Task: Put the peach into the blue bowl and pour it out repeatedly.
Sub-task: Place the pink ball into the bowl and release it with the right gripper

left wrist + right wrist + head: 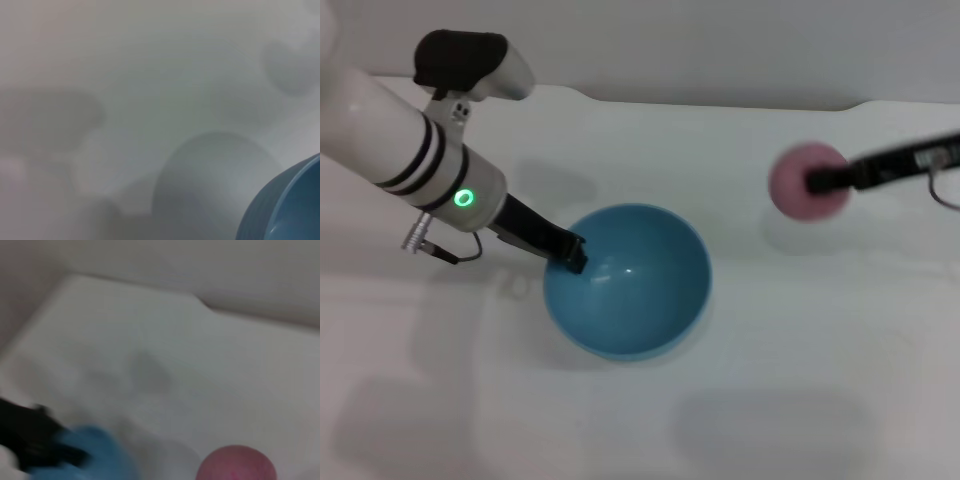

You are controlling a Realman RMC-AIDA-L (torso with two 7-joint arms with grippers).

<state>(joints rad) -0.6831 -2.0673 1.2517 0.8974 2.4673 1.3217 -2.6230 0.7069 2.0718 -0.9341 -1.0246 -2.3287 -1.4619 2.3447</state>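
white tabletop (pixel 800 400), plain pale wall behind. near the middle: left gripper (pixel 572 252) clamped on rim of blue bowl (pixel 630 285), bowl empty, upright. toward far right corner: right gripper (pixel 817 181) closed on peach (pixel 798 184), lifted. step: carrying peach. next: over bowl, release.

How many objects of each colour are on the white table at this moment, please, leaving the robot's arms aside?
Blue: 1, the blue bowl, empty, its rim held by the left gripper.
Pink: 1, the peach, held by the right gripper to the bowl's right, outside it.
Total: 2
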